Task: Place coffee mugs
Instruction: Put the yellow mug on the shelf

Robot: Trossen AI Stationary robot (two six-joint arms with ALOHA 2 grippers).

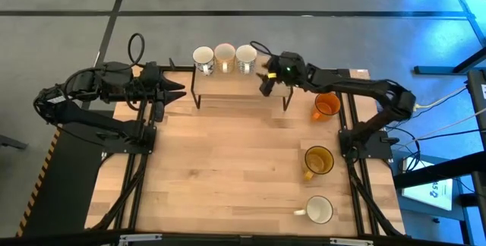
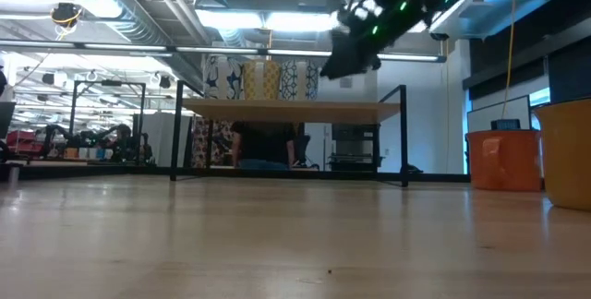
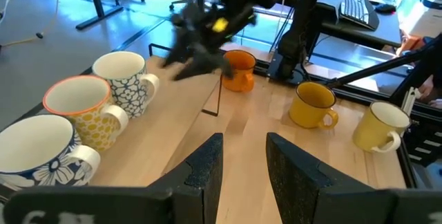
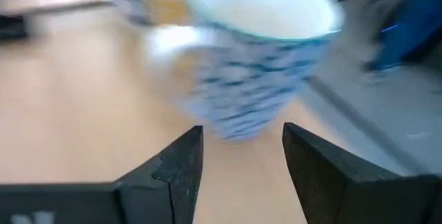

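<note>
Three patterned mugs stand in a row on a raised wooden shelf (image 1: 228, 86) at the table's far edge: a blue-flowered one (image 1: 203, 58), a yellow-patterned one (image 1: 225, 56) and a blue-patterned one (image 1: 245, 58) (image 4: 259, 51). An orange mug (image 1: 326, 105), an amber mug (image 1: 318, 160) and a cream mug (image 1: 319, 209) stand on the table along its right side. My right gripper (image 1: 267, 79) (image 4: 242, 158) hovers open just right of the blue-patterned mug, which lies ahead of its fingers, apart from them. My left gripper (image 1: 171, 90) (image 3: 245, 158) waits open at the shelf's left end.
The shelf stands on thin black legs (image 1: 287, 100), with room beneath it (image 2: 286, 142). The shelf's right part beside the three mugs is bare wood. The middle and near-left table (image 1: 220, 178) is bare wood. Black frame rails run along both table sides.
</note>
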